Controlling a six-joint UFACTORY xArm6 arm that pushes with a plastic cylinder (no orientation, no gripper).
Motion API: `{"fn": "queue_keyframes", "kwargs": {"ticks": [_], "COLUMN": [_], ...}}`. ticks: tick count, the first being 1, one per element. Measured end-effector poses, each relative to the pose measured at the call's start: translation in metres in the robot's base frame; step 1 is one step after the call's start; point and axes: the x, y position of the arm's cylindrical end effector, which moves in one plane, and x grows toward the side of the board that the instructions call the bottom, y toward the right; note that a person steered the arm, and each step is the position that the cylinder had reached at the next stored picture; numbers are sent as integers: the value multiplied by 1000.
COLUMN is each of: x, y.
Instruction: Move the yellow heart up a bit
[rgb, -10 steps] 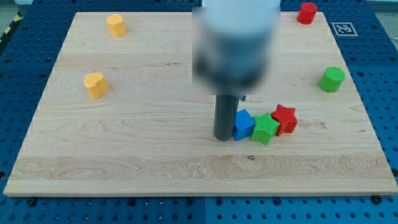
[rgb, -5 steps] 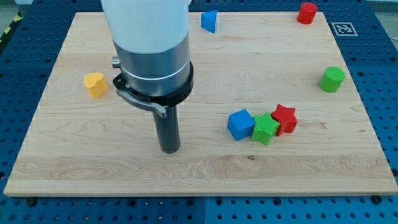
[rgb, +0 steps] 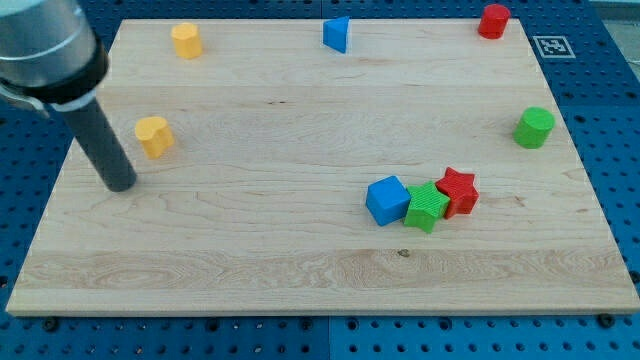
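Note:
The yellow heart (rgb: 153, 135) lies on the wooden board (rgb: 300, 270) at the view's left. My tip (rgb: 122, 185) rests on the board just below and to the left of the heart, a short gap away, not touching it. A second yellow block (rgb: 186, 40), roughly hexagonal, sits near the top left edge.
A blue block (rgb: 338, 33) sits at the top centre. A red cylinder (rgb: 493, 20) is at the top right and a green cylinder (rgb: 534, 127) at the right. A blue cube (rgb: 387, 199), green star (rgb: 427, 207) and red star (rgb: 458, 191) cluster at lower right.
My tip has swept left across the board, from beside the blue cube to just below-left of the yellow heart. The blocks have not moved.

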Motion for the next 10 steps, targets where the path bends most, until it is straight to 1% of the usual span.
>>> {"fn": "queue_keyframes", "kwargs": {"ticks": [2,4,7,8,9,10], "x": [-17,-22,-24,-35,-64,-76], "y": [-5,-4,32,21,1,20]}}
